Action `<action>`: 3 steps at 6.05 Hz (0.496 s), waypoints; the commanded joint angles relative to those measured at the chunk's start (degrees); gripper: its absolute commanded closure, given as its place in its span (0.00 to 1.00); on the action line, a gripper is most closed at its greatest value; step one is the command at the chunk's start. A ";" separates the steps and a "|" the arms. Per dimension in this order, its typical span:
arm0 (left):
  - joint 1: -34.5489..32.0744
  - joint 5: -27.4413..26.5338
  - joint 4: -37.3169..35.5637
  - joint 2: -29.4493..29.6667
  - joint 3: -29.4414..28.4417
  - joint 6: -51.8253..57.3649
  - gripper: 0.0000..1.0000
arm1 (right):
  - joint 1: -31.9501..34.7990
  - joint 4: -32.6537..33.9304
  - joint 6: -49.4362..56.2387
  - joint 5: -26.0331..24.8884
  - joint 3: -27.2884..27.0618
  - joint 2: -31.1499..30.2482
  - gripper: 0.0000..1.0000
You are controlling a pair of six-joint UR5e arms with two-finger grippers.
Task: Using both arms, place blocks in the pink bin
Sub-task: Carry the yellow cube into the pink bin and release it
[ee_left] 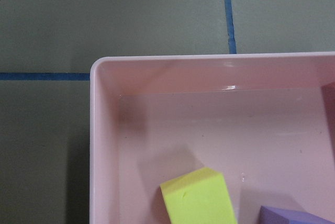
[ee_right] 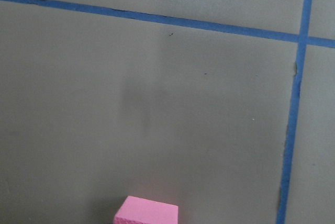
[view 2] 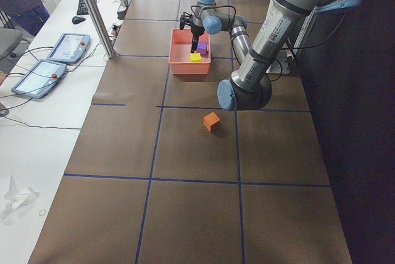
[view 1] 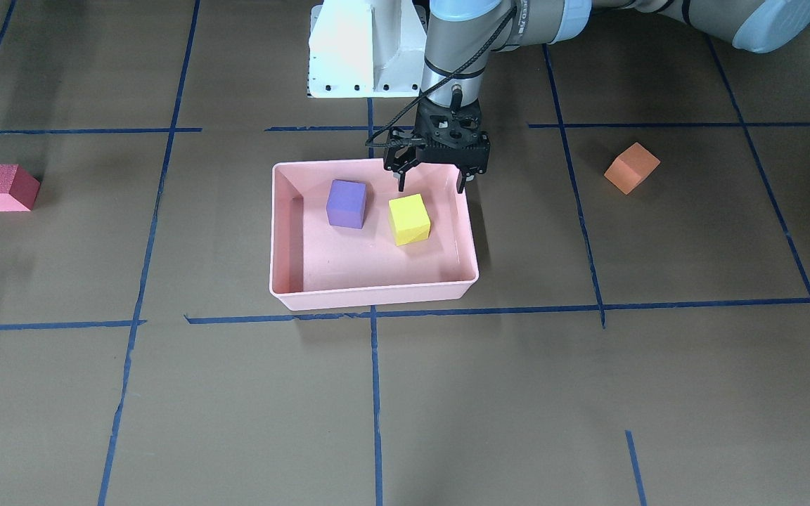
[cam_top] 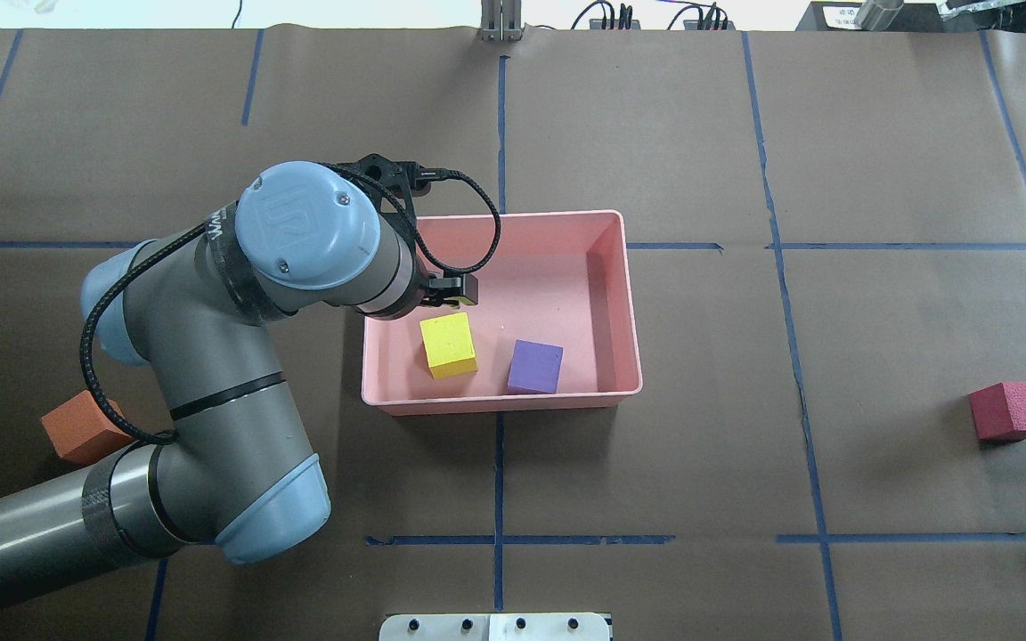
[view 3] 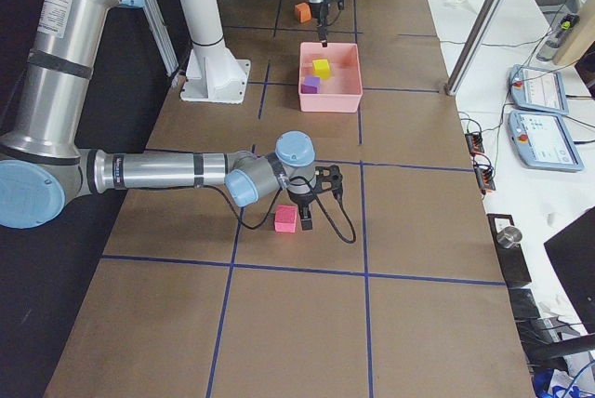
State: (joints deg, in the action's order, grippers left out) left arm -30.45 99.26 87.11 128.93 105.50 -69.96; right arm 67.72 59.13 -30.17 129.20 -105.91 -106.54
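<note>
The pink bin (view 1: 377,299) sits mid-table. The yellow-green block (view 1: 408,219) and the purple block (view 1: 346,204) lie inside it, apart from each other. My left gripper (view 1: 431,188) hangs open and empty over the bin's left end, just above the yellow-green block (ee_left: 198,199). The orange block (cam_top: 77,427) lies on the table beside my left arm. The red block (cam_top: 1014,410) lies far out on my right side. My right gripper (view 3: 307,221) hangs close beside the red block (view 3: 285,218). It is open. The right wrist view shows only the block's top (ee_right: 146,211).
The white pedestal base (view 1: 366,53) stands behind the bin on the robot's side. Blue tape lines cross the brown table. Tablets (view 2: 68,45) and a metal post (view 2: 92,11) stand on the white bench beyond the far edge.
</note>
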 commanded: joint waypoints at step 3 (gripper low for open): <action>0.04 -0.12 0.08 -0.08 0.14 -0.09 0.00 | -10.75 -4.64 -7.11 -7.03 2.63 -0.60 0.00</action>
State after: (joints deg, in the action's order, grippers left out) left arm -30.41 99.20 87.18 128.92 105.64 -70.05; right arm 58.42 54.61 -38.13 122.90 -104.39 -106.80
